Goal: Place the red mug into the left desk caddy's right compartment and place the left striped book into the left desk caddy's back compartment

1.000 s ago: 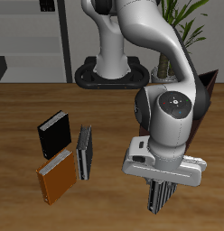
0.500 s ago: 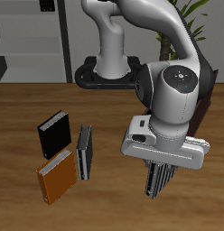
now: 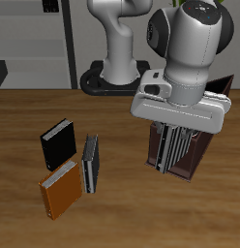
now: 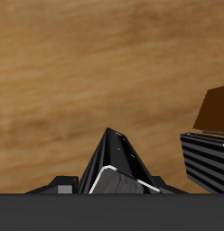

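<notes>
exterior view shows the gripper (image 3: 172,160) closed on the left striped book (image 3: 170,147), held upright in front of the left desk caddy (image 3: 201,145); another striped book (image 3: 90,162) stands beside the orange book (image 3: 60,189).

Even, soft simulator light, a bit coarse in detail

The bench (image 3: 25,136) is lit flatly from above, its wood warm and free of glare; the white arm (image 3: 190,39) carries gentle highlights and a shaded underside. In the wrist view the wood grain looks smeared and blurry, edges are jagged, and a dark band runs along one border.
</notes>
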